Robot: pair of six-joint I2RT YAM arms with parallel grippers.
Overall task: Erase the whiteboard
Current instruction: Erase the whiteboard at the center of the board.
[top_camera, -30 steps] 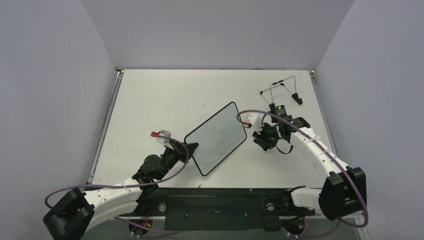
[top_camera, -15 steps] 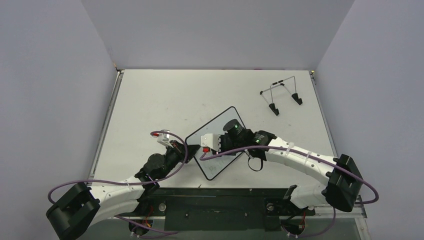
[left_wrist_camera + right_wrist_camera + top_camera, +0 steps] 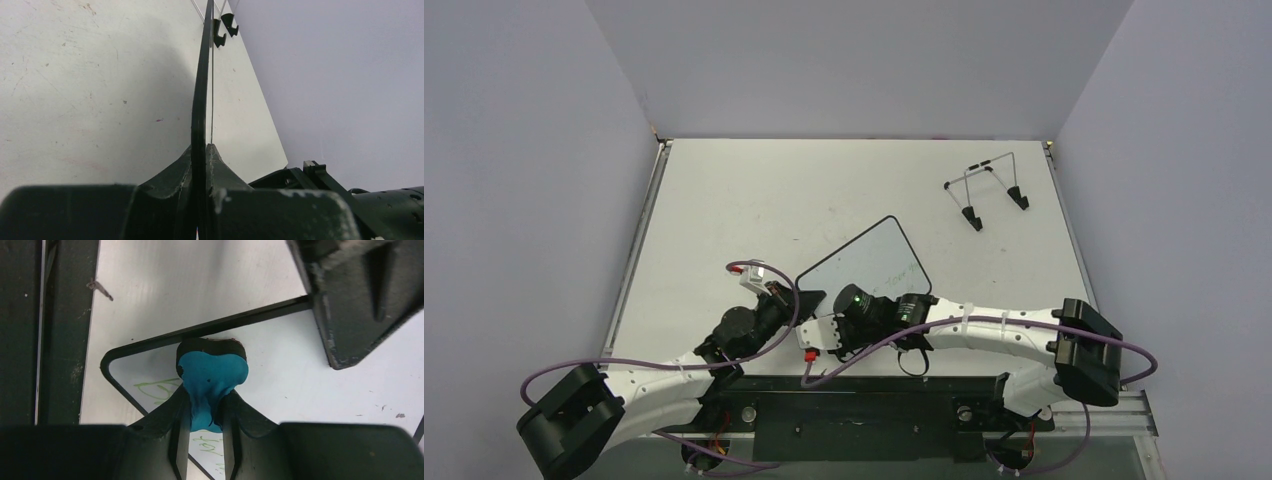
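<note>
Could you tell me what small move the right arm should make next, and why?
Probably drag the blue eraser sideways across the green writing beside it. The right gripper is shut on the eraser, which sits near a corner of the whiteboard, and the strokes there are not yet wiped. The left gripper clamps the board's edge, so the board should hold against the wipe.

It looked like a robotics lab test cell. A bare white table [image 3: 744, 190] was boxed in by plain grey walls [image 3: 854, 60] at the left, top and right of the frame. Two cabled arms [image 3: 999, 328] were bolted to a black rail [image 3: 864, 412] along the bottom.
</note>
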